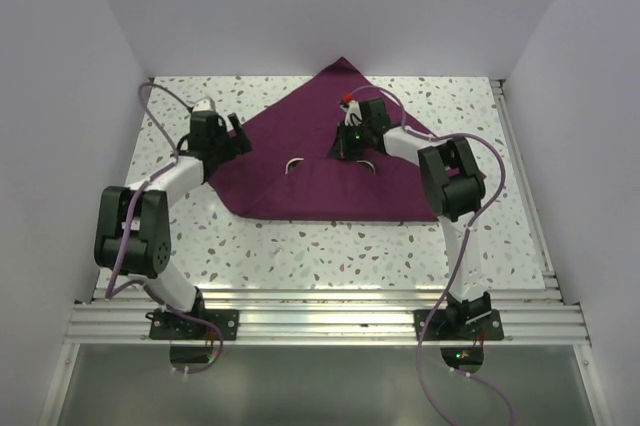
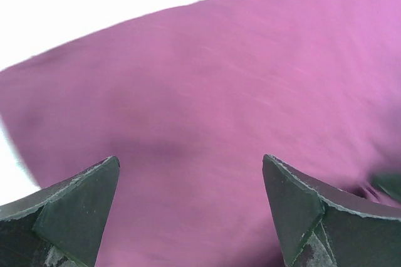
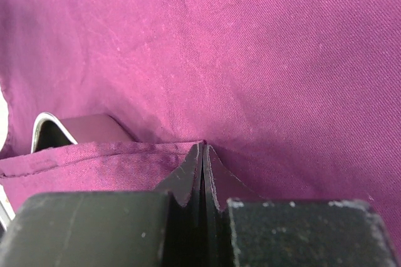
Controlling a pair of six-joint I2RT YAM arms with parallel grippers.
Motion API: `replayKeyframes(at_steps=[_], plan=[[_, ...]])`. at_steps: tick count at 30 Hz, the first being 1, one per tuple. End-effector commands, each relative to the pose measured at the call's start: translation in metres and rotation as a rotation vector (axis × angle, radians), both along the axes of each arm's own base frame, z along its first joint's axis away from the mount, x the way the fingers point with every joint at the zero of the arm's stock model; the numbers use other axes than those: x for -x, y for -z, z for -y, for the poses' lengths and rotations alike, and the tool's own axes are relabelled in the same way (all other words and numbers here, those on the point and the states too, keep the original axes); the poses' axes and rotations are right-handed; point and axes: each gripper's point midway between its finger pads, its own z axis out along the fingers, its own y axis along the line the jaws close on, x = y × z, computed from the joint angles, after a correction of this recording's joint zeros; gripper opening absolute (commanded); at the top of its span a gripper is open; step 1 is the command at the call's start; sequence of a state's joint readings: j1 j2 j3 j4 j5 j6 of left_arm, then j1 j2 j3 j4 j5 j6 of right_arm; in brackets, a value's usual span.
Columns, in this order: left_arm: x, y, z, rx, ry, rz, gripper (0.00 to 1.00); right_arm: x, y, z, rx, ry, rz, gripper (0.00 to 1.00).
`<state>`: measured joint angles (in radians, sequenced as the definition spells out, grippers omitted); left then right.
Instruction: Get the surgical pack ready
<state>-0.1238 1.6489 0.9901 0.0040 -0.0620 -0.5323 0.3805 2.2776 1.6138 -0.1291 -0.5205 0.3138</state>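
The right gripper (image 3: 203, 148) pinches the plum-purple square cloth (image 3: 263, 60); the left gripper (image 2: 191, 159) gapes empty. Tugging may upend the shiny steel tray (image 3: 42, 118) left of the closed jaws.

Speckled tabletop (image 1: 300, 256) between plain white walls (image 1: 320, 6)

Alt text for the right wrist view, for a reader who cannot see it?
The right gripper, jaws shut, pinches a folded edge of the purple cloth, which fills the frame. At left, the shiny rim of a steel tray peeks out beneath the fold.
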Motion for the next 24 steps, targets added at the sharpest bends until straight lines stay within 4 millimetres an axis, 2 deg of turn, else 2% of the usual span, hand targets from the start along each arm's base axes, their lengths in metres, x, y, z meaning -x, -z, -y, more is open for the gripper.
replayKeyframes(at_steps=[1, 4, 5, 6, 13, 15, 19, 20, 24], plan=[[0.008, -0.002, -0.045, 0.003, -0.154, -0.013, 1.0, 0.015, -0.018, -0.007, -0.023, -0.038, 0.002, 0.0], [0.021, 0.002, -0.071, 0.04, -0.241, -0.008, 1.0, 0.016, -0.017, -0.008, -0.024, -0.036, -0.001, 0.0], [0.018, -0.002, -0.074, 0.064, -0.248, 0.029, 1.0, 0.017, -0.017, -0.007, -0.024, -0.037, -0.002, 0.0], [0.027, 0.004, -0.083, 0.08, -0.27, 0.025, 1.0, 0.016, -0.017, -0.007, -0.025, -0.036, -0.002, 0.0], [0.036, 0.018, -0.106, 0.171, -0.342, 0.047, 0.95, 0.018, -0.019, -0.008, -0.03, -0.035, 0.005, 0.0], [0.039, 0.025, -0.104, 0.2, -0.335, 0.037, 0.92, 0.019, -0.019, -0.01, -0.036, -0.039, 0.004, 0.0], [0.032, 0.027, -0.105, 0.226, -0.337, 0.059, 0.83, 0.019, -0.021, -0.012, -0.047, -0.041, 0.004, 0.0], [0.031, 0.029, -0.104, 0.233, -0.335, 0.06, 0.77, 0.018, -0.022, -0.012, -0.049, -0.041, 0.006, 0.0], [0.026, 0.037, -0.107, 0.239, -0.361, 0.056, 0.67, 0.018, -0.024, -0.013, -0.057, -0.045, 0.006, 0.0]])
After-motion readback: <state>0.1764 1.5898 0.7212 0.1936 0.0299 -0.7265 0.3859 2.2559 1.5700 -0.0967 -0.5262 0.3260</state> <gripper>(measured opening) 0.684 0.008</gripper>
